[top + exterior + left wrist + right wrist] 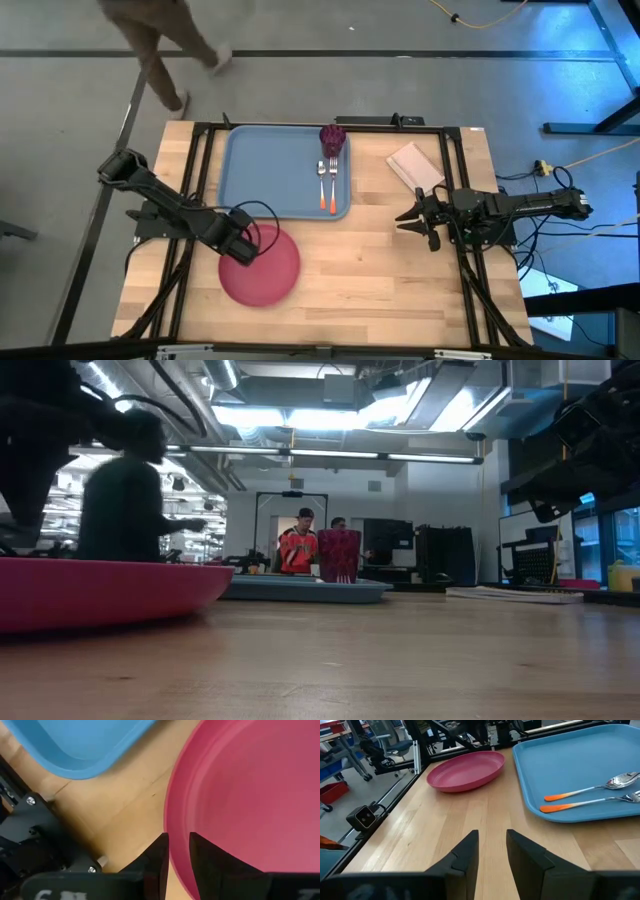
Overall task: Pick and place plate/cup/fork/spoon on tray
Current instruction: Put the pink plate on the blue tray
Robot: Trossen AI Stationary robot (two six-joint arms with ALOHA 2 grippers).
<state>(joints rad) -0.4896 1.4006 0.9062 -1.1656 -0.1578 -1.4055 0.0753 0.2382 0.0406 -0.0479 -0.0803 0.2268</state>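
- Pinkish-red and smooth, one round plate (pixel 262 267) lies nearest me at the lower left of the high view, flat on the wooden table (pixel 380 270), just off the tray's lower left corner.
- My left gripper (pixel 243 243) is at the plate's upper left edge; in the left wrist view its two dark fingers (pixel 156 862) straddle the raised rim with only a thin gap, not yet closed on the plate.
- My right gripper (pixel 412 217) waits at centre right of the high view, well apart from the plate; its two fingers (pixel 465 851) stand apart over bare wood, holding nothing.
- One light-blue tray (pixel 250 170), rectangular with rounded corners and a raised rim, fills the upper middle.
- I count two utensils side by side at the tray's right edge: one spoon (pixel 322 186) and one fork (pixel 332 186), silver heads, orange handles.
- One maroon cup (pixel 333 139) stands upright in the tray's upper right corner.
- One pale folded napkin (pixel 415 165) lies right of the tray.
- Farthest off, I see a person (pixel 298 547) in an orange shirt beyond the table.
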